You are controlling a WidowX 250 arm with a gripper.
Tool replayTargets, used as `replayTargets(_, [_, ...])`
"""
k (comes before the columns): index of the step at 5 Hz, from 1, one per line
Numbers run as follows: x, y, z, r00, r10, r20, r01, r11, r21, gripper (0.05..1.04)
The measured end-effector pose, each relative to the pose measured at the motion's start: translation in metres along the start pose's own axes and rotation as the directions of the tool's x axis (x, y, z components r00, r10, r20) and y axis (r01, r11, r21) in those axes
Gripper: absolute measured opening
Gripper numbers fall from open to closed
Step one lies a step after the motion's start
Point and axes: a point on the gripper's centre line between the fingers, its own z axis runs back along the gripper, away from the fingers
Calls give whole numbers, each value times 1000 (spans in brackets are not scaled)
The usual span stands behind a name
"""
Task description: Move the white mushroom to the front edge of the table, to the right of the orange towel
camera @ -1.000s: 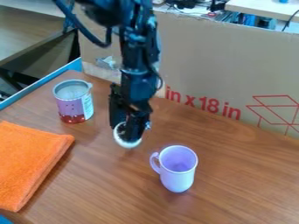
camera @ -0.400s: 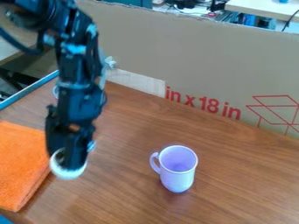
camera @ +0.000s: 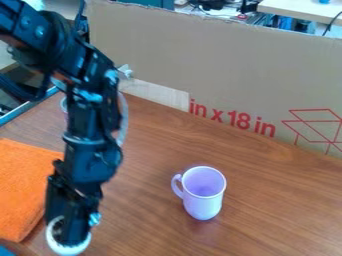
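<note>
The end effector (camera: 69, 230) grips a white round object (camera: 69, 249) at its lower tip, just beside the orange cloth (camera: 23, 190), near the table's (camera: 267, 205) lower-left corner

Gripper (camera: 69, 234) w/ white round obj. (camera: 67, 250) is now nearer to cam.; arm (camera: 93, 135) now hides most of can (camera: 64, 105).

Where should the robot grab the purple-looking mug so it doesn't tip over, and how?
I'd come straight down from above and pinch the mug's wall at the rim, away from the handle. It stands upright with its open top up, so one tip could go inside and one outside. The handle sticks out from one side, so pulling there might tip it.
</note>
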Motion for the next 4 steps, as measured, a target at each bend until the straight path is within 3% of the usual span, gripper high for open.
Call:
replayTargets(2, [11, -1, -17, 992, -128, 10, 129, 991, -32, 738])
replayTargets(3, [10, 1, -20, 990, -131, 49, 134, 989, -63, 791])
replayTargets(4, [7, 2, -22, 987, -138, 80, 143, 988, -66, 957])
